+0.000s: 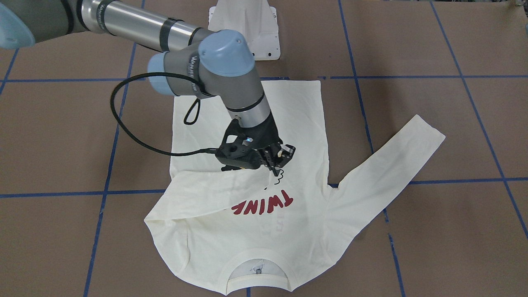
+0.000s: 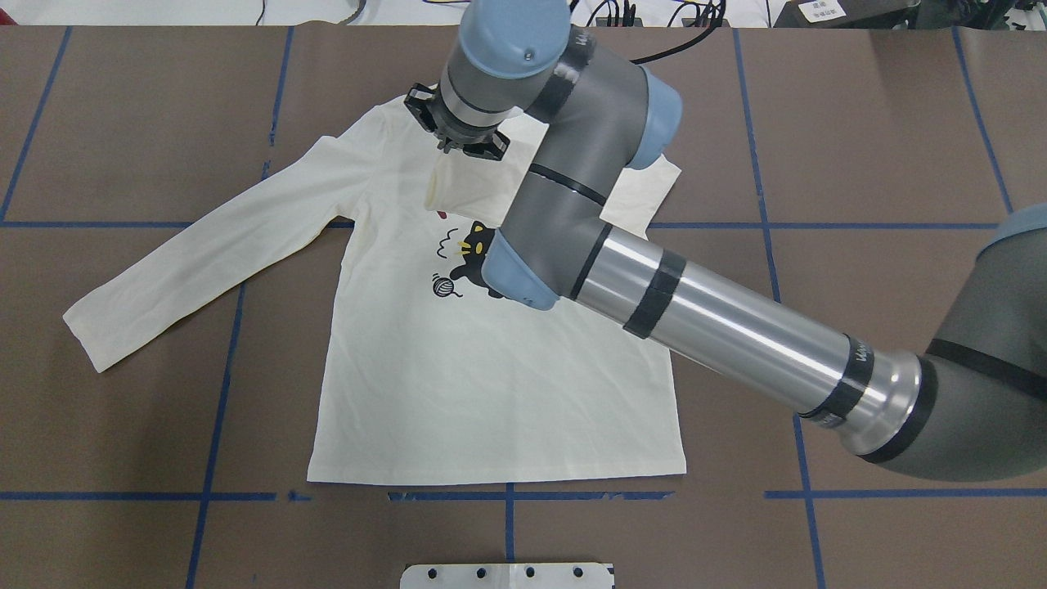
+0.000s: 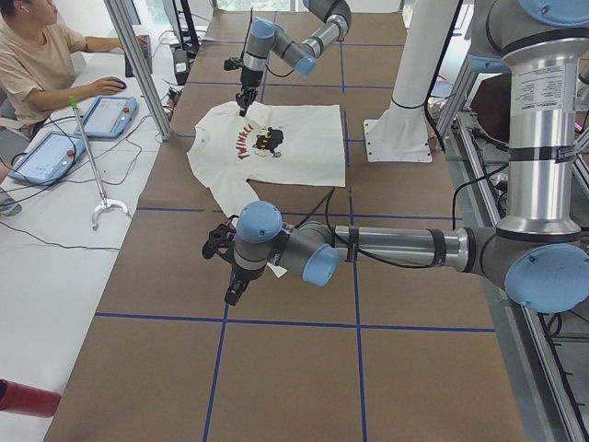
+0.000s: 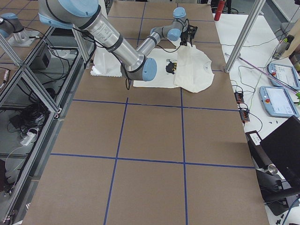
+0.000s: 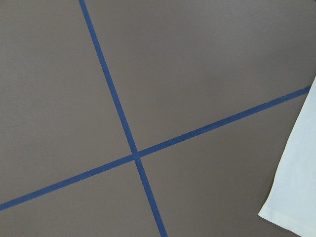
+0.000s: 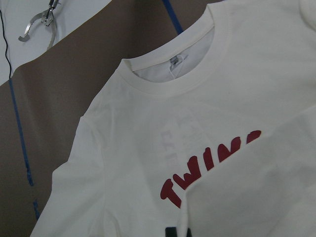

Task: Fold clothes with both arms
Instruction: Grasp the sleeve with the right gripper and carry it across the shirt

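The cream long-sleeved T-shirt (image 1: 255, 235) lies print side up on the brown table, neck toward the operators' side. The cat and yarn print (image 2: 466, 258) and the red lettering (image 1: 268, 202) show in part. My right gripper (image 1: 277, 163) is over the chest, shut on one sleeve (image 1: 206, 189), which it holds folded across the print. The other sleeve (image 2: 204, 237) lies spread flat. The right wrist view shows the collar (image 6: 173, 74). My left gripper (image 3: 232, 290) hovers over bare table near that sleeve's cuff (image 5: 296, 197). It is wide open.
The white pedestal base (image 1: 247, 29) stands just behind the shirt's hem. Blue tape lines (image 5: 133, 153) cross the brown table. An operator (image 3: 37, 55) sits at a side bench with tablets (image 3: 106, 115) and a hooked pole (image 3: 97, 184).
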You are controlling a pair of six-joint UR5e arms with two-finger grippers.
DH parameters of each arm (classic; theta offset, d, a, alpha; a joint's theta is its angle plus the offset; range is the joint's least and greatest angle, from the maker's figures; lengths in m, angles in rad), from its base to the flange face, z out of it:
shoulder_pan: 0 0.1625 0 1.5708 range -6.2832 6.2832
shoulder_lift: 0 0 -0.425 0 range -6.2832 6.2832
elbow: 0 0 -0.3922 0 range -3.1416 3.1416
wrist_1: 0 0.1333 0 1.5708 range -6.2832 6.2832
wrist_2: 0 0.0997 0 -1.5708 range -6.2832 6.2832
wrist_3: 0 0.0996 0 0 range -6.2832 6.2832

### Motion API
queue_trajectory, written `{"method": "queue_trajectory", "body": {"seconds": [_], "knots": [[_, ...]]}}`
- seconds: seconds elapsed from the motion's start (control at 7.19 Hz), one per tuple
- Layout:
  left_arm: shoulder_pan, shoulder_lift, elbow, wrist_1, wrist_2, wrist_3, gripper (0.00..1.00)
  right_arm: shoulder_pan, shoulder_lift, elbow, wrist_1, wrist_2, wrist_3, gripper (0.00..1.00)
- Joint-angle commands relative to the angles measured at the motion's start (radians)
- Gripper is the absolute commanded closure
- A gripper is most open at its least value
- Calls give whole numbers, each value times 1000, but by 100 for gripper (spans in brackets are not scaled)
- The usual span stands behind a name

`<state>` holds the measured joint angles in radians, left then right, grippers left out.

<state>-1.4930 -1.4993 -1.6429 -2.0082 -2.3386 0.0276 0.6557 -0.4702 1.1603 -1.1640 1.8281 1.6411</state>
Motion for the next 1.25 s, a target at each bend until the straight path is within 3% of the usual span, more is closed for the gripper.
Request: {"method": "queue_trajectory", "body": {"seconds": [0.0, 0.56, 0.7, 0.84, 1.11], "knots": [[0, 1, 5, -11, -1, 0, 0, -37, 144, -222, 93, -56, 2, 100], [0, 2, 5, -11, -2, 0, 0, -114, 195, -338, 191, -138, 2, 100], [0, 4, 5, -11, -2, 0, 0, -114, 218, -440, 298, -165, 2, 100], [0, 4, 5, -11, -4, -2, 0, -116, 220, -453, 308, -174, 2, 100], [3, 1, 3, -12, -7, -52, 0, -131, 241, -484, 308, -206, 5, 41]]}}
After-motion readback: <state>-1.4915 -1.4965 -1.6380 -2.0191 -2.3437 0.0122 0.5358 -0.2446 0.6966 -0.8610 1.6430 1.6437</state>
